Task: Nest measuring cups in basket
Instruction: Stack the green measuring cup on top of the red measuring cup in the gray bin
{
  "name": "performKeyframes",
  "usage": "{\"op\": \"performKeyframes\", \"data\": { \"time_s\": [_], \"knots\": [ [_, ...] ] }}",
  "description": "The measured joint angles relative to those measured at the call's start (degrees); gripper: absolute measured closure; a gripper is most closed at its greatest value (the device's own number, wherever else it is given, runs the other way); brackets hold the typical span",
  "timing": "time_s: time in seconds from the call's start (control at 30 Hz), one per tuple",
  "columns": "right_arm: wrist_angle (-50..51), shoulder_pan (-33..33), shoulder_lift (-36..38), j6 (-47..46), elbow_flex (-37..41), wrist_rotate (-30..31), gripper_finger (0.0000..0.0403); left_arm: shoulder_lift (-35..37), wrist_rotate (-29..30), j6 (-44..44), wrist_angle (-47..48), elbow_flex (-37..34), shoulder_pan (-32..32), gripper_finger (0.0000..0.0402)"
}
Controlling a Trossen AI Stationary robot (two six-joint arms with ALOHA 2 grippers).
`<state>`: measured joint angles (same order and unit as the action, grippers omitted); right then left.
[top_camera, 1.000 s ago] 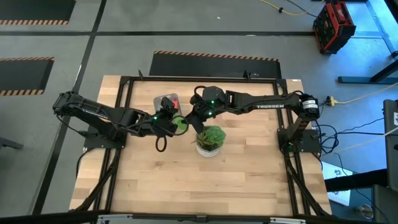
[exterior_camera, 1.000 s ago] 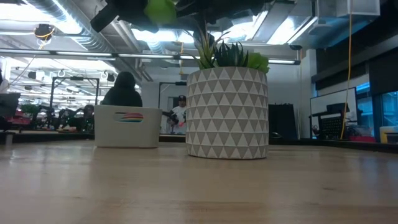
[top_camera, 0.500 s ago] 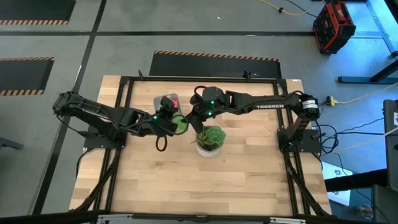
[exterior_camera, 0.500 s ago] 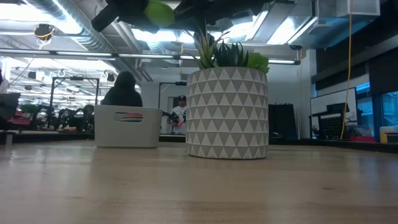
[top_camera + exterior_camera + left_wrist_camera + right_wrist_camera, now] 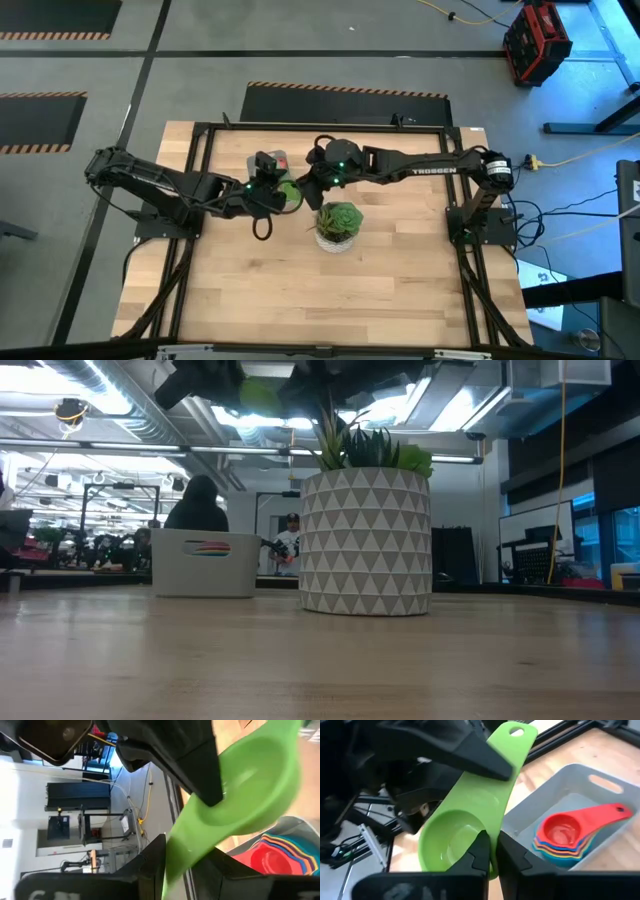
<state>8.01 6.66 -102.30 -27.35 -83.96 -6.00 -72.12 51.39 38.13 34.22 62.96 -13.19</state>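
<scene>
A green measuring cup [image 5: 291, 193] hangs in the air between my two grippers, just beside the grey-white basket [image 5: 262, 162]. My right gripper [image 5: 493, 852] is shut on its bowl. My left gripper [image 5: 187, 865] stands open, its fingers on either side of the cup's handle [image 5: 182, 852]; whether one still touches it I cannot tell. In the basket [image 5: 560, 785] lies a nested stack of cups [image 5: 570, 837], with a red one on top. My right gripper pinches the green cup's bowl wall [image 5: 492, 837] on the side where the handle joins, one finger inside the bowl and one outside. It comes from the table's right, slanting downward. The cup is lifted clear and tilted, its handle pointing away toward my left gripper.
A white patterned pot with a green plant [image 5: 338, 225] stands just near-side of my right gripper, right of the basket. It fills the middle of the low view [image 5: 365, 540]. Bare wooden tabletop [image 5: 300, 290] spreads toward the near edge.
The green cup has turned a little between the two grippers and sits slightly closer to the basket. My left gripper has stayed where it was, my right one has moved a little toward the far side, and my left wrist has rolled somewhat.
</scene>
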Motion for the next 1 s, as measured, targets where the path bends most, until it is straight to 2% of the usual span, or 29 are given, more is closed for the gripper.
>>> {"op": "performKeyframes", "data": {
  "time_s": [0.23, 0.63, 0.8, 1.0],
  "knots": [
    [2.0, 2.4, 0.0, -0.9, 0.0, 2.6, 0.0382, 0.0, 4.6, 4.2, 0.8, 0.0, -0.2, 0.0325],
    [5.7, 6.7, 0.0, 2.6, 0.0, 10.0, 0.0382, 2.0, 3.9, 0.3, 1.0, 0.0, -0.3, 0.0327],
    [5.7, 6.2, 0.0, 5.4, 0.0, 14.8, 0.0382, 7.8, -1.9, -7.1, 2.2, 0.0, -0.3, 0.0333],
    [4.2, 3.5, -0.3, 6.9, 0.0, 24.1, 0.0382, 18.3, -10.2, -20.6, 10.2, 0.0, 3.3, 0.0334]
  ]
}}
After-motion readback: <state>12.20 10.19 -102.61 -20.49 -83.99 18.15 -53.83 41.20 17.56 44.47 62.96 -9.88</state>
